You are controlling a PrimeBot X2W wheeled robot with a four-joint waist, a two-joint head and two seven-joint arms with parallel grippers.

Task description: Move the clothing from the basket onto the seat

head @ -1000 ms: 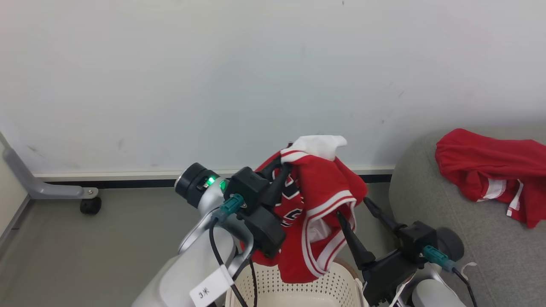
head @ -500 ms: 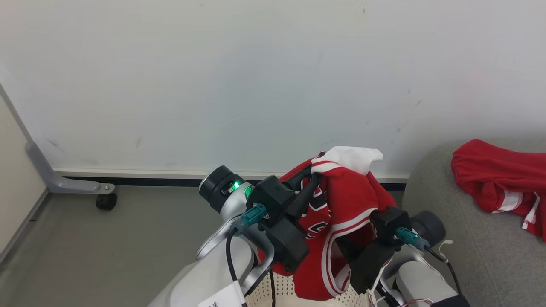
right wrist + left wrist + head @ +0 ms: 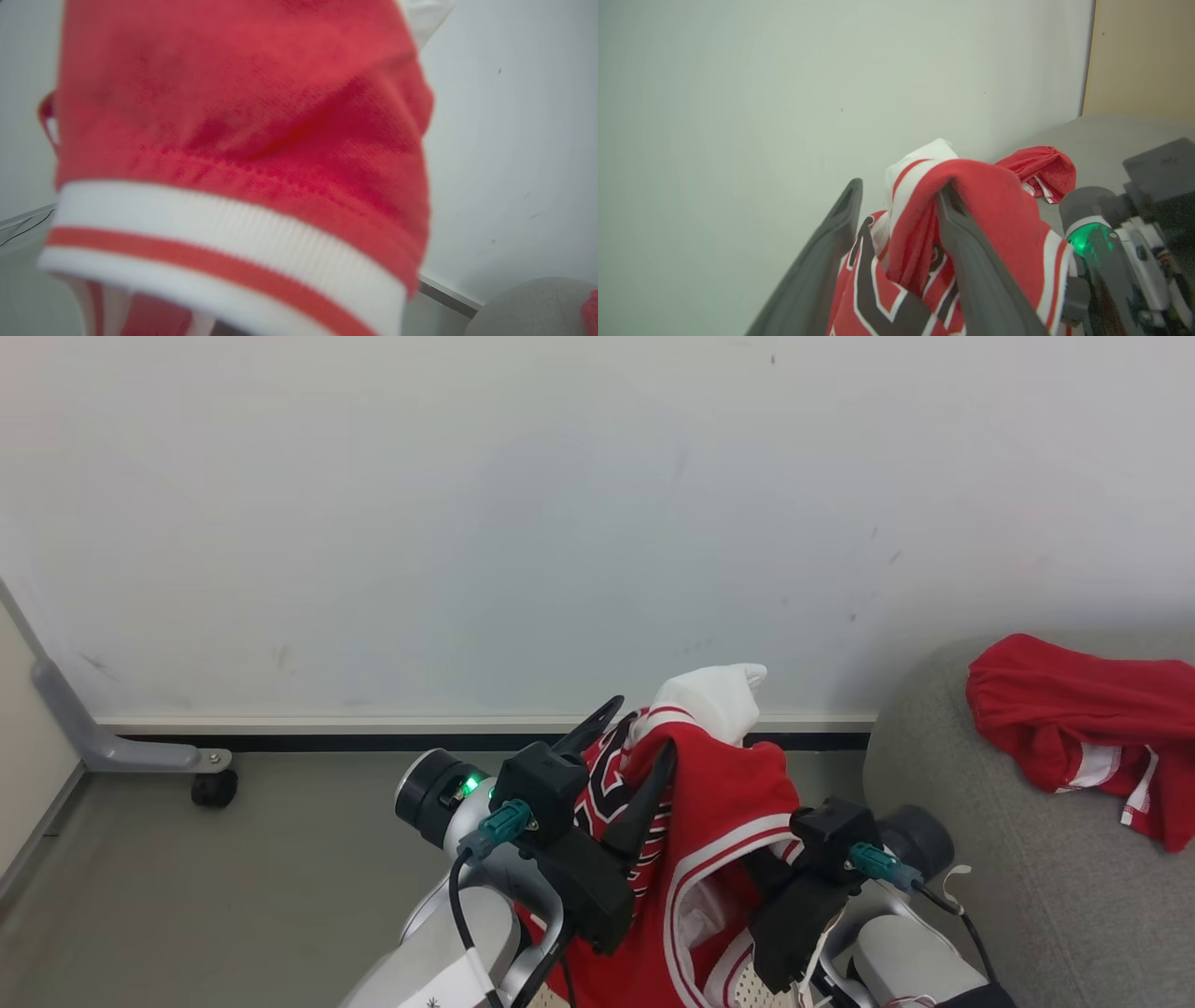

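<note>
A red jersey with dark white-edged numbers and a white collar hangs between my two grippers, above a sliver of the perforated basket at the bottom edge. My left gripper stands open; the jersey is draped over one of its fingers while the other is bare. My right gripper is buried in the fabric's lower right folds, shut on it, fingertips hidden. The jersey's white-striped hem lies close before the right wrist camera. A second red garment lies on the grey seat.
A white wall runs straight ahead with a dark baseboard. A grey metal leg with a black caster stands on the grey floor at the left. The seat's rounded edge is close on my right.
My left gripper's fingers have come apart and let go of the jersey. My right gripper has moved in and shut on the fabric. The head camera has shifted a little.
</note>
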